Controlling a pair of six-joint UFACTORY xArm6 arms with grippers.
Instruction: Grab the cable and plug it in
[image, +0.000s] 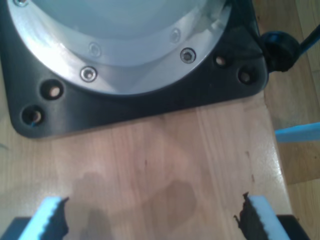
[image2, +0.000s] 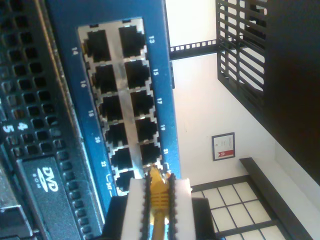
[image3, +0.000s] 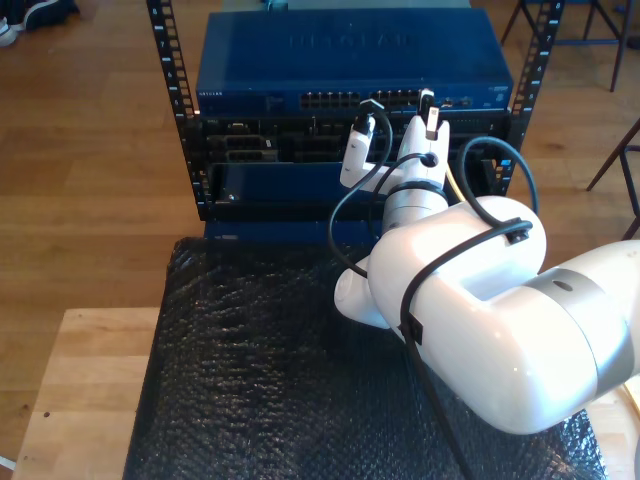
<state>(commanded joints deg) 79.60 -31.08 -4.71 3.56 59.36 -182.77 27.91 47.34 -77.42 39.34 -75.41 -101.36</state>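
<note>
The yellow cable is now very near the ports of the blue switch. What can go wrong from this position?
1. My second gripper holds the cable with its plug at the edge between two ports of the switch; pushing now may jam the plug against the frame.
2. The cable looks slightly tilted between the pads, so it may slip or bend under force.

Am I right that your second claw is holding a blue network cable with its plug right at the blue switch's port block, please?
Not quite: the cable is yellow, not blue, as the second wrist view shows. The rest holds: my second claw is shut on it, and its plug tip sits right at the port block of the blue switch.
</note>
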